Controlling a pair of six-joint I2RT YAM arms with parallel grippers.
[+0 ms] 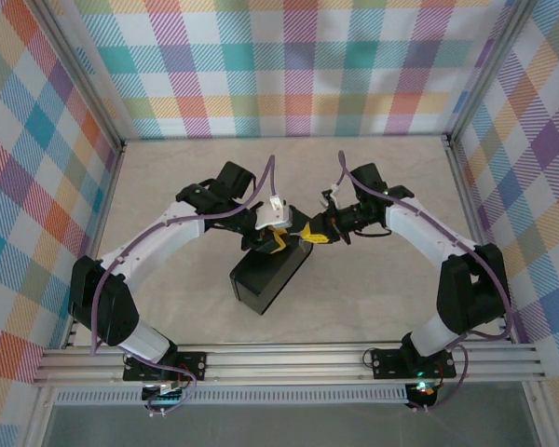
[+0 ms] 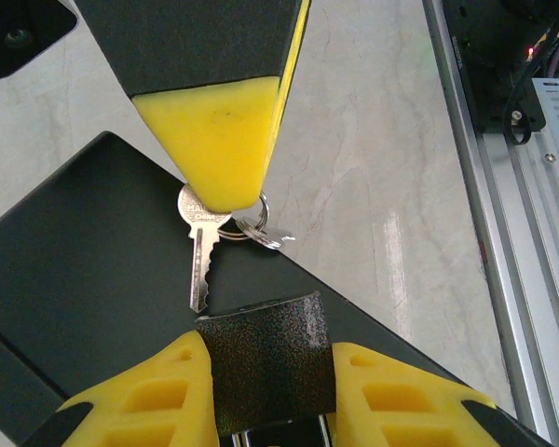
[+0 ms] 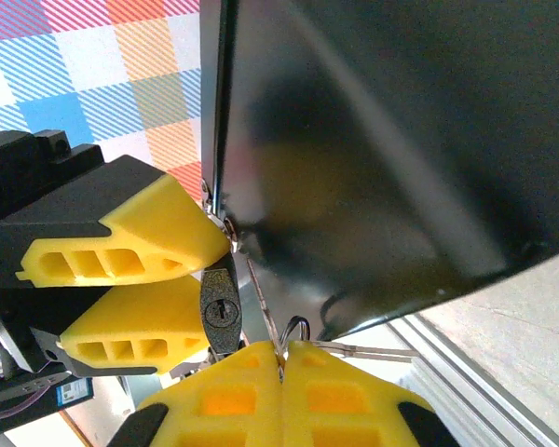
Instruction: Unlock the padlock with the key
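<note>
A small dark grey padlock (image 2: 272,368) sits between the yellow fingers of my left gripper (image 2: 268,346), which is shut on its body. Its keyhole face (image 3: 221,312) points toward the right wrist camera, and the slot is empty. My right gripper (image 3: 281,346) is shut on the head of the key (image 2: 198,256), with a small ring (image 2: 253,231) hanging beside it. The key's blade points at the padlock, its tip just off the top left corner. In the right wrist view the blade (image 3: 263,307) runs edge-on to the right of the keyhole. Both grippers (image 1: 293,235) meet above the box.
A black box (image 1: 268,272) lies on the pale table (image 1: 382,298) under both grippers, its flat top (image 2: 84,279) right below the key. Aluminium rails (image 1: 289,358) run along the near edge. Checked walls (image 1: 289,65) close in the back and sides.
</note>
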